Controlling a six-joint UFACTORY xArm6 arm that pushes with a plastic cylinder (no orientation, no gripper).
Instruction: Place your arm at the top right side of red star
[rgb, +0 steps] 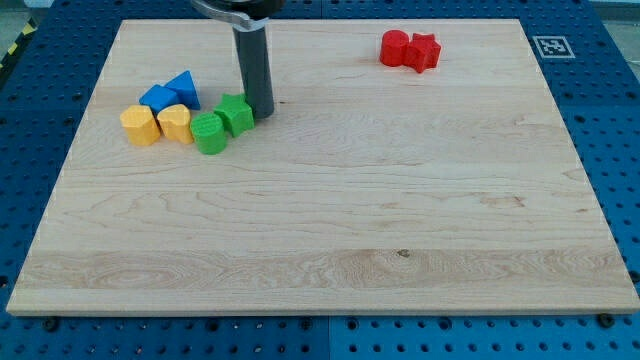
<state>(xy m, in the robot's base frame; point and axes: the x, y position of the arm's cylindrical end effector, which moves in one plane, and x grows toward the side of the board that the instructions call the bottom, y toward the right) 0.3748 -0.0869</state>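
The red star (424, 51) lies near the view's top right, touching a red round block (395, 47) on its left. My tip (262, 113) rests on the board at the view's upper left, far to the left of the red star and lower. It stands right beside a green block (237, 114), touching or nearly touching that block's right side.
A second green block (209, 133) touches the first on its lower left. Two yellow blocks (140, 125) (176, 123) and two blue blocks (158, 98) (184, 87) cluster to the left. The wooden board (330, 230) lies on a blue perforated table; a marker tag (551, 45) sits at the top right.
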